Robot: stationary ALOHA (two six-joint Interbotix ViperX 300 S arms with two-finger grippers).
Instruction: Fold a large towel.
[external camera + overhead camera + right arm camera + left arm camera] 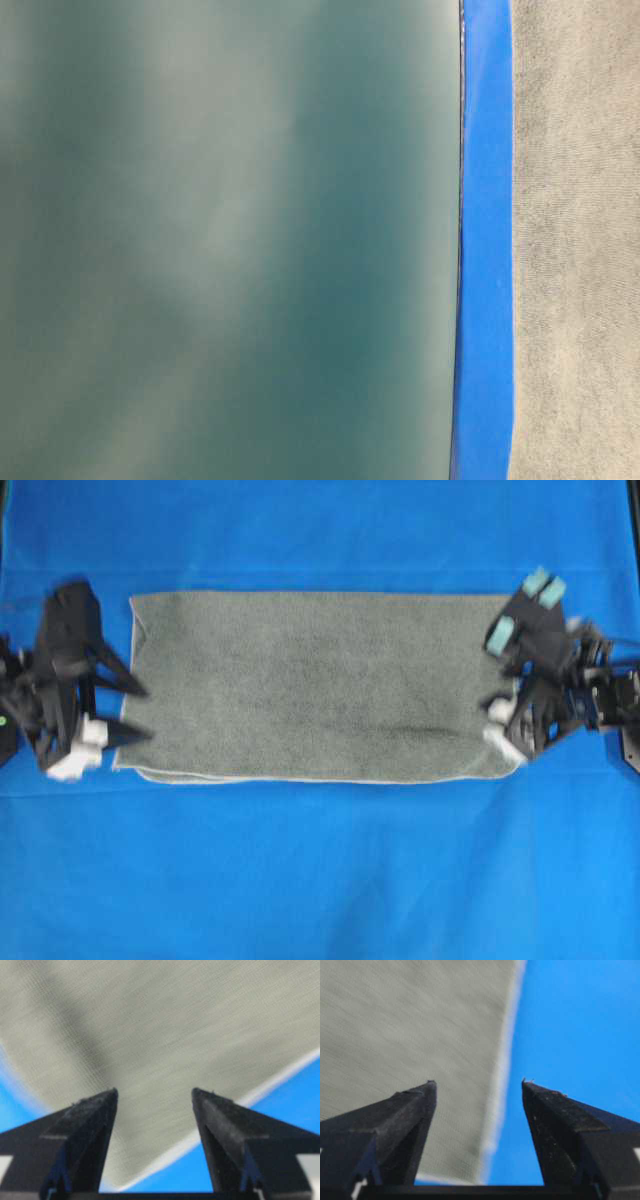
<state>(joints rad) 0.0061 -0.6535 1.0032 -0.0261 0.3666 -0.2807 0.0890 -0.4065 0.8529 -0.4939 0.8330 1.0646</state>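
Note:
The grey-green towel (320, 685) lies flat and folded on the blue sheet, its pale hem along the near edge. My left gripper (142, 714) stands open at the towel's left end, fingertips over the near left corner. In the left wrist view the towel (410, 1025) and its hem lie below the spread fingers (415, 1110) of the gripper (479, 1082), nothing pinched. My right gripper (508, 675) is open at the towel's right end. In the right wrist view its jaws (154, 1091) straddle the towel (165, 1020) corner without holding it.
The blue sheet (320, 870) covers the whole table around the towel. In the table-level view a blurred greenish surface (220, 240) fills the left, beside a blue strip (485, 240) and towel texture (580, 240) on the right.

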